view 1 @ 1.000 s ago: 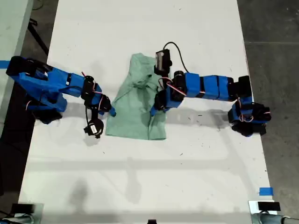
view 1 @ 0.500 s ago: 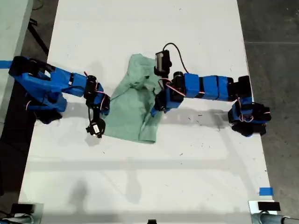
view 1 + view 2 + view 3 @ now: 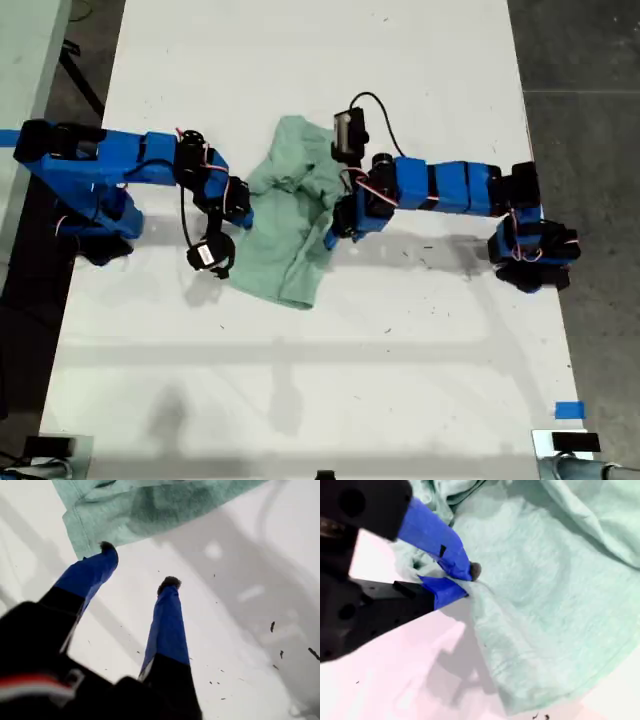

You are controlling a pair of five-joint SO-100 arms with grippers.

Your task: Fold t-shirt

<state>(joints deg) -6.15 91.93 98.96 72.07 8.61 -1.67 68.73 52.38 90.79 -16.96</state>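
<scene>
The t-shirt point(image 3: 285, 225) lies bunched on the desk point(image 3: 300, 380) between our claws. Our second claw point(image 3: 462, 582) is clamped on a cloth edge mid-fold; our first claw point(image 3: 137, 565) gapes empty just beside the hem. Next, we judge, the pinched edge needs carrying across

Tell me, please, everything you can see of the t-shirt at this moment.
The t-shirt is pale mint-green, slightly heathered cloth, lying crumpled and partly bunched on the white table, not yet folded flat. My second gripper has its jaws pinched on a fold at one edge. My first gripper is open with one jaw tip at a hemmed corner.
</scene>
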